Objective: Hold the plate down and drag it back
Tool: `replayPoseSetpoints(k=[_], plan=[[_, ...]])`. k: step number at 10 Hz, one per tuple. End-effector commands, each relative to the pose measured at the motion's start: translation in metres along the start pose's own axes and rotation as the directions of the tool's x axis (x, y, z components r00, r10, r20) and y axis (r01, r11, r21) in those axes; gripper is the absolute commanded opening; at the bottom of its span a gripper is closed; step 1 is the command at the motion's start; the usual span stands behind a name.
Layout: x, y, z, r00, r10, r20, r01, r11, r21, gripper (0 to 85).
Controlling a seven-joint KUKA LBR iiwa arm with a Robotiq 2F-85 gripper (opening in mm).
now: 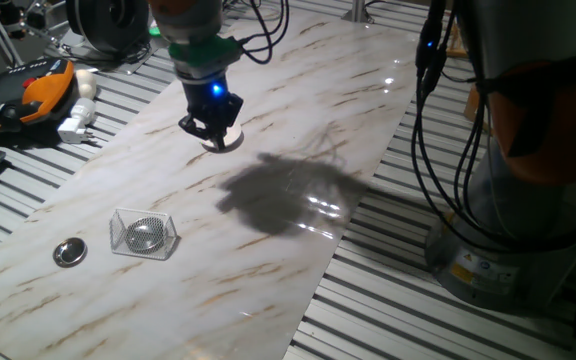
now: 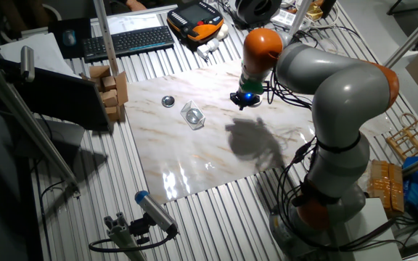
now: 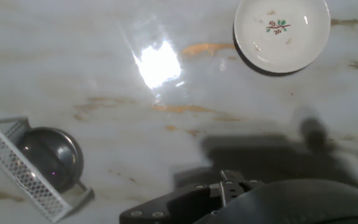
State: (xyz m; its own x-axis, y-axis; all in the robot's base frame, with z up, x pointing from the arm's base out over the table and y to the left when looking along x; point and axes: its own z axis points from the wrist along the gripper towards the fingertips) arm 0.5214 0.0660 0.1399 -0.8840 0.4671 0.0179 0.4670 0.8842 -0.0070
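The hand view is showing the plate (image 3: 282, 32) whole, at 1 o'clock, with a small sprig painted at its centre; in one fixed view the gripper (image 1: 211, 127) is hanging in front of it and hiding most of it; the fingers are shut. A wire basket (image 1: 143, 234) is holding a metal disc (image 3: 50, 158); another disc (image 1: 69, 252) is lying beside it at 9 o'clock.

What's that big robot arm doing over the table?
The robot's tool hangs above and to one side of a small white plate on the marble board. It is not pressing on the plate. Farther along sit a little mesh basket and a shiny metal disc, untouched.
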Motion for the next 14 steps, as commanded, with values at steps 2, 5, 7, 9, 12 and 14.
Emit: replayPoseSetpoints(k=[2,5,7,9,12,14], plan=[[0.0048,0.0083,-0.0068,0.999,0.050,-0.011,-0.050,0.999,0.007,0.0],[0.0064,0.0090,-0.0066,0.989,0.134,-0.070,-0.138,0.989,-0.049,0.0],[0.0082,0.0095,-0.0060,0.989,0.137,-0.060,-0.139,0.989,-0.041,0.0],[0.0082,0.0095,-0.0060,0.991,0.118,-0.062,-0.121,0.992,-0.045,0.0],[0.0082,0.0095,-0.0060,0.992,0.093,-0.090,-0.095,0.995,-0.019,0.0],[0.0082,0.0095,-0.0060,0.986,0.128,-0.110,-0.135,0.989,-0.063,0.0]])
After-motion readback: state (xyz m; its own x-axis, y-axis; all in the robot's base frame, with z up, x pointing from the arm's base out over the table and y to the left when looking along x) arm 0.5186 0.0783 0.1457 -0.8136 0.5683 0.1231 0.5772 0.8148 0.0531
